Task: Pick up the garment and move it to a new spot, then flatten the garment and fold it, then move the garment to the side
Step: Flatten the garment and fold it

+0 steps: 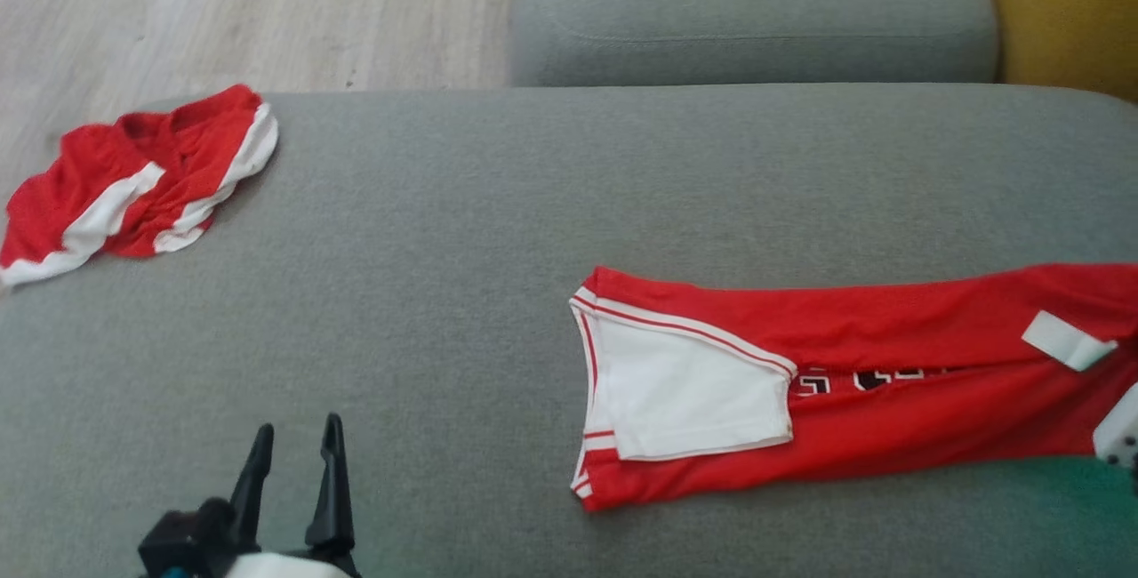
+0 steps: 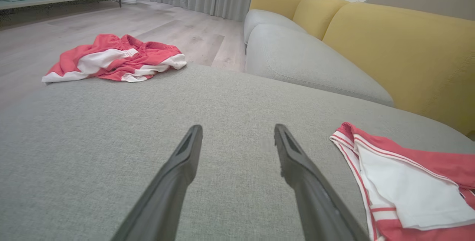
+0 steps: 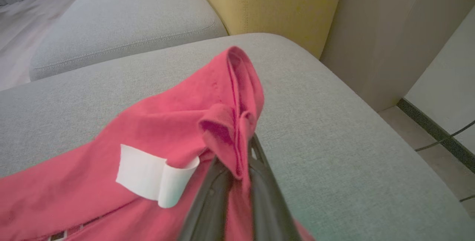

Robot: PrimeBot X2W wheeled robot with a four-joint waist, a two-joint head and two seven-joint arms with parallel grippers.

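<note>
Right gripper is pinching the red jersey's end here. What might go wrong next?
1. The right gripper is shut on just a small bunched fold of the red jersey; a pull may slip it free or undo the lengthwise fold.
2. The left gripper is open and apart from the jersey, so a one-handed drag could wrinkle the loose white-panel end.

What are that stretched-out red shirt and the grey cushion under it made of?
The red shirt looks like thin synthetic sports knit, faint sheen; it bunches limply in the right gripper. The grey cushion seems matte woven upholstery, by its flecked grain.
</note>
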